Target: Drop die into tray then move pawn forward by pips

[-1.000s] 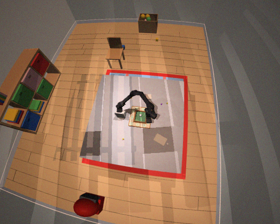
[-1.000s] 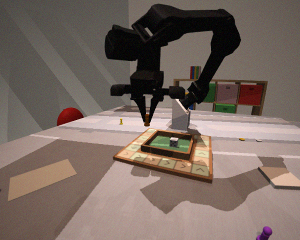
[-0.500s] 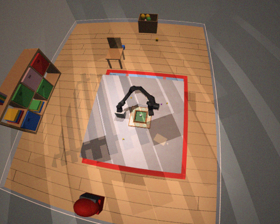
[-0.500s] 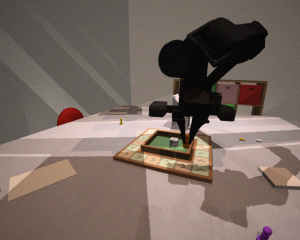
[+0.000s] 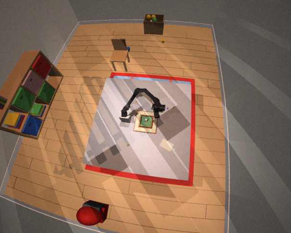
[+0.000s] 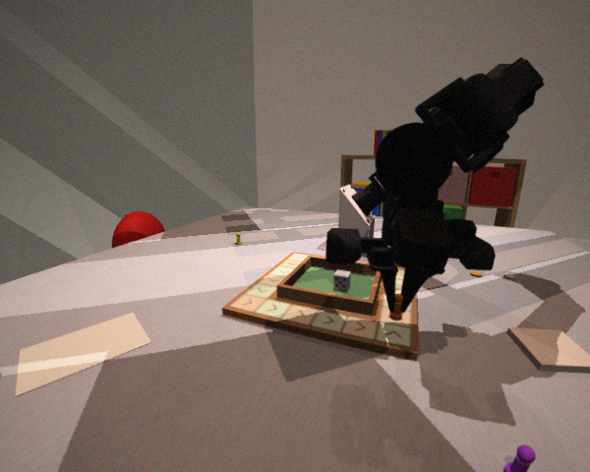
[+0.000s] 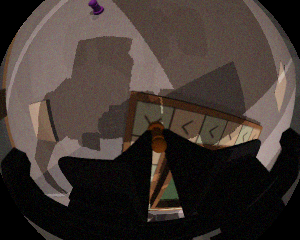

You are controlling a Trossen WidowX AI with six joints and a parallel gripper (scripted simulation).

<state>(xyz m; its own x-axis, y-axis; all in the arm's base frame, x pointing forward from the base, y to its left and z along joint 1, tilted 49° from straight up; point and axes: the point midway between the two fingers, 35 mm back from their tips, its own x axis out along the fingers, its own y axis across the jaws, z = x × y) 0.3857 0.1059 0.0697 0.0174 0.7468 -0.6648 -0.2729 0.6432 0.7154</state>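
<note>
My gripper [image 5: 156,116] [image 6: 398,303] [image 7: 156,134] is shut on the orange pawn [image 6: 395,311] [image 7: 159,144]. The pawn is upright, low at the board's near right corner area in the exterior view, by the square just behind the corner square. Whether its base touches the board is not clear. The board [image 5: 138,130] [image 6: 360,326] [image 7: 187,123] has a ring of arrow squares around the dice tray [image 6: 325,299]. The white die [image 5: 146,119] [image 6: 342,280] lies inside the tray on green felt, clear of the gripper. Its top pips are too blurred to read.
A purple pawn [image 5: 168,108] [image 6: 524,454] [image 7: 96,7] and a pale square tile [image 6: 555,347] [image 7: 40,120] lie off the board's right side in the exterior view. A flat card [image 5: 166,144] [image 6: 82,350] lies left. A yellow pawn [image 5: 127,144] [image 6: 238,238] stands farther back.
</note>
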